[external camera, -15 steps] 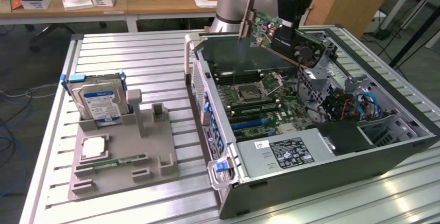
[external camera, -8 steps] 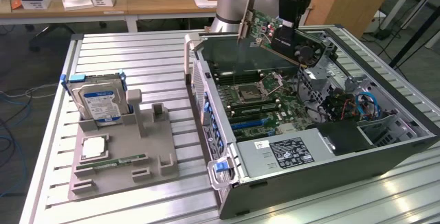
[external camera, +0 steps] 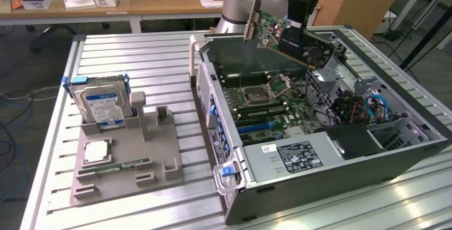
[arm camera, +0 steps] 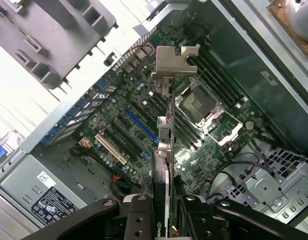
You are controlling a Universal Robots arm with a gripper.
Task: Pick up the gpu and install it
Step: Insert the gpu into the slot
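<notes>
The gpu, a green card with a black fan and a silver bracket at one end, hangs tilted in the air above the far end of the open computer case. My gripper is shut on it. In the wrist view the gpu shows edge-on between my gripper, its silver bracket pointing away. Under it lies the motherboard with its blue slot and the bare processor socket.
A grey holder on the slatted table carries a silver hard drive, a processor and a memory stick. The power supply fills the near end of the case. Cables and a drive cage crowd the exterior view's right.
</notes>
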